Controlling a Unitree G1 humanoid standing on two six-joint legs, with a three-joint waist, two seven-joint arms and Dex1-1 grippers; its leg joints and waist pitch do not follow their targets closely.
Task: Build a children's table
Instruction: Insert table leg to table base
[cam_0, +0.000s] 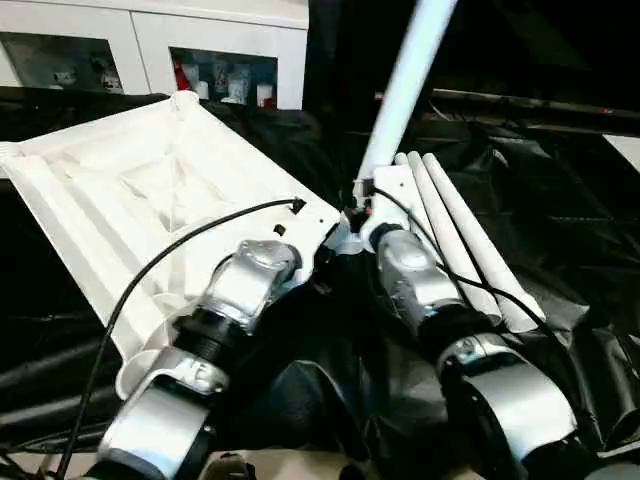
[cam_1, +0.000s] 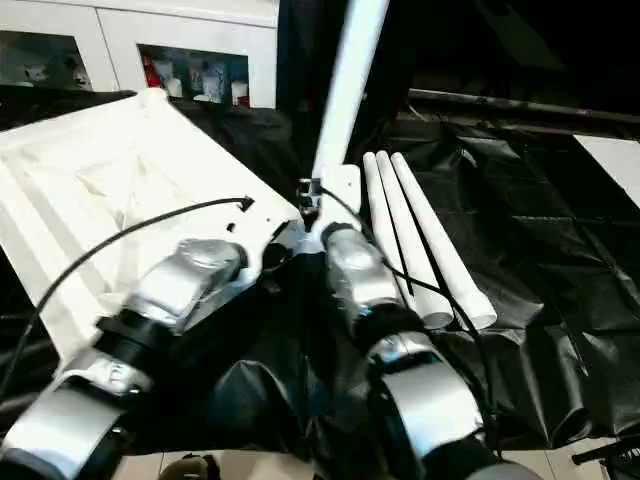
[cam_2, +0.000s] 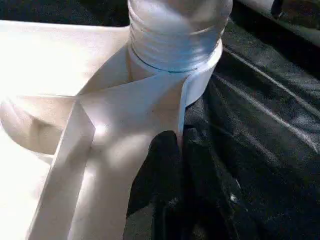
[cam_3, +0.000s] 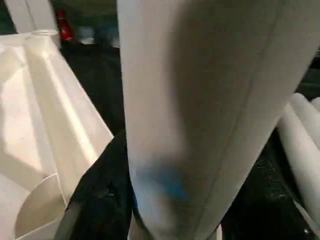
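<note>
Forearms fill the foreground, meeting at the tabletop's (cam_0: 130, 200) right corner. The left gripper (cam_2: 167, 165) pinches the rim there — one black finger (cam_2: 160, 175) presses its outer face, just below the socket (cam_2: 175, 55). The right gripper (cam_3: 117, 200) is closed around a leg (cam_0: 405, 90) that stands tilted in that socket. The tabletop lies underside up on black sheeting (cam_0: 560, 200). Three spare legs (cam_1: 420, 240) lie side by side to the right. Beyond — a white cabinet (cam_0: 150, 45).
</note>
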